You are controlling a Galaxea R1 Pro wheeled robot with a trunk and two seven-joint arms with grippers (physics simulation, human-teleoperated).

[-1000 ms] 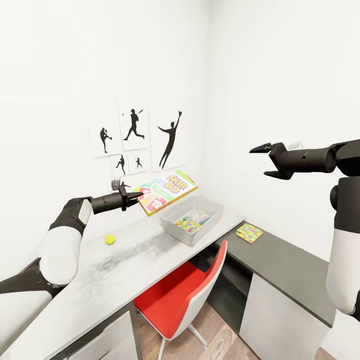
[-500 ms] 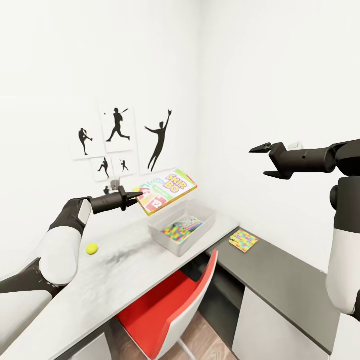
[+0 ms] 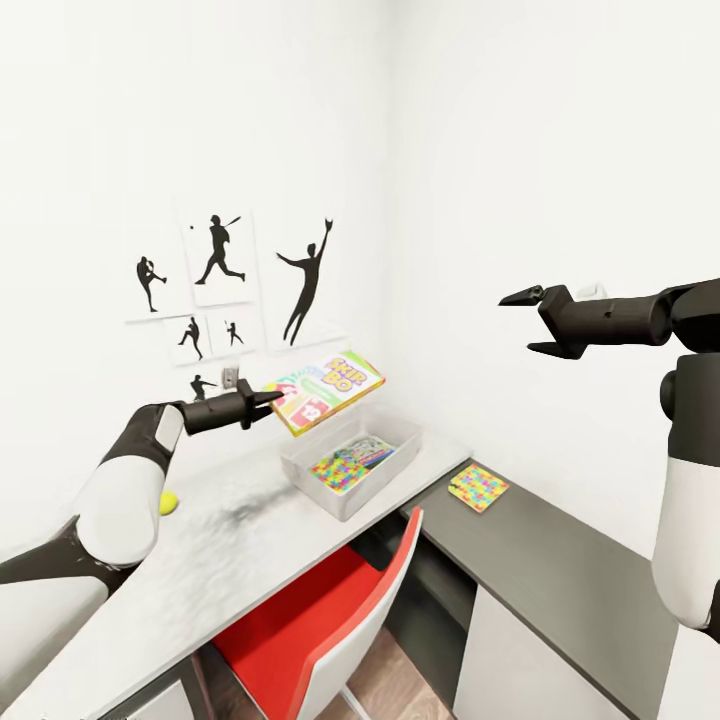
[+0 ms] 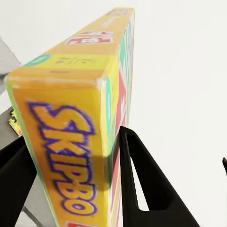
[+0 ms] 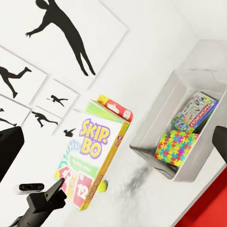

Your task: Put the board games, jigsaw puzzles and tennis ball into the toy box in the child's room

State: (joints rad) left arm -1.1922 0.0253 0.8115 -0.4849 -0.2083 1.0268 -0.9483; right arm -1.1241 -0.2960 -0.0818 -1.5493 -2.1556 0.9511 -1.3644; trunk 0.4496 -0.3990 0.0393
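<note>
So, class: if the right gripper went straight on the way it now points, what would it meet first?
Probably the SKIP-BO box held by the left gripper. The right gripper is open, and its wrist view centres on that box, though depth is uncertain.

Two jigsaw puzzles (image 3: 335,470) (image 3: 477,487), three board games (image 3: 325,387) (image 5: 200,108) (image 5: 181,124)

Child's room: desk (image 3: 250,540), toy box (image 3: 330,495) (baseball silhouettes (image 3: 225,280) on wall).

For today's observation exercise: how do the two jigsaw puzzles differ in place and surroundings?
One jigsaw puzzle lies inside the toy box on the light desk top, beside printed game boxes. The other jigsaw puzzle lies alone, in the open, on the dark grey side unit. Both are flat, multicoloured mats of interlocking pieces.
</note>
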